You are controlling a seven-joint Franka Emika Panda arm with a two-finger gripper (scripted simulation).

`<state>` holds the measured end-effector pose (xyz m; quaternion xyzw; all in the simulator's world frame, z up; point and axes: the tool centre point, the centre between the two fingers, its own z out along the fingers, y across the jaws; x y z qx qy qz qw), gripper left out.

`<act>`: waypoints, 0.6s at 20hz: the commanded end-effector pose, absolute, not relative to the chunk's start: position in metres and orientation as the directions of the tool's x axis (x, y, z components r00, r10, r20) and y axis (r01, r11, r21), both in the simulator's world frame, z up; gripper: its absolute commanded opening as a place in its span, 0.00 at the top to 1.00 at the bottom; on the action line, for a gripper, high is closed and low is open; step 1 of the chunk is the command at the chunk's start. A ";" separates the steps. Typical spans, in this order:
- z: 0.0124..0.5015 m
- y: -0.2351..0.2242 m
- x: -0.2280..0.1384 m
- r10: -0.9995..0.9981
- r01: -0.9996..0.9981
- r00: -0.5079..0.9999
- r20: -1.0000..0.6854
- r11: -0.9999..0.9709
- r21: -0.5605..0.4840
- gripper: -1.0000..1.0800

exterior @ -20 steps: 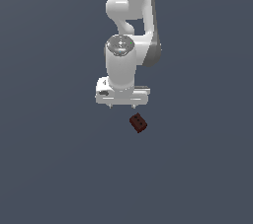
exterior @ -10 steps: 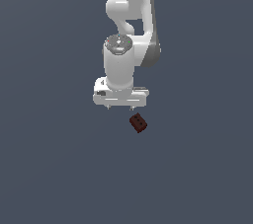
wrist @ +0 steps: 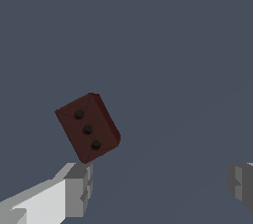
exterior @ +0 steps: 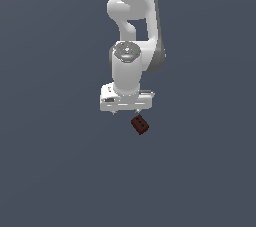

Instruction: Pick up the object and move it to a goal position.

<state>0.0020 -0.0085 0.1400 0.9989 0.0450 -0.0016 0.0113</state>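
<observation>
Gripper [exterior: 125, 112] wide apart, nothing between the fingertips, hanging from the white arm [exterior: 134, 31] that comes down from the top of the exterior view. Pale grey pad [wrist: 79, 188] of one finger and the second pad [wrist: 241, 183] far apart across the wrist view, with only bare floor between them. Plain dark grey-blue surface [exterior: 50, 171] under and around everything, without any marking. Small dark red-brown cube [exterior: 140, 125] just below the gripper body in the exterior view and slightly toward the exterior view's right, turned at an angle so its edges run diagonally. Same cube [wrist: 88, 127] in the wrist view tilted likewise, one corner just beside the tip of the nearer finger pad, outside the gap rather than between the fingers; contact between corner and pad impossible to judge. Three tiny dark spots [wrist: 87, 129] in a diagonal row on the cube's upper face. Not grasped.
</observation>
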 end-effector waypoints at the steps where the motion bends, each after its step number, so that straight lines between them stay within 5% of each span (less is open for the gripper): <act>1: 0.132 -0.001 0.003 0.148 0.148 0.989 -0.006 -0.989 0.021 0.04; 12: 0.092 0.042 0.004 0.443 0.443 0.897 -0.004 -0.897 0.007 0.04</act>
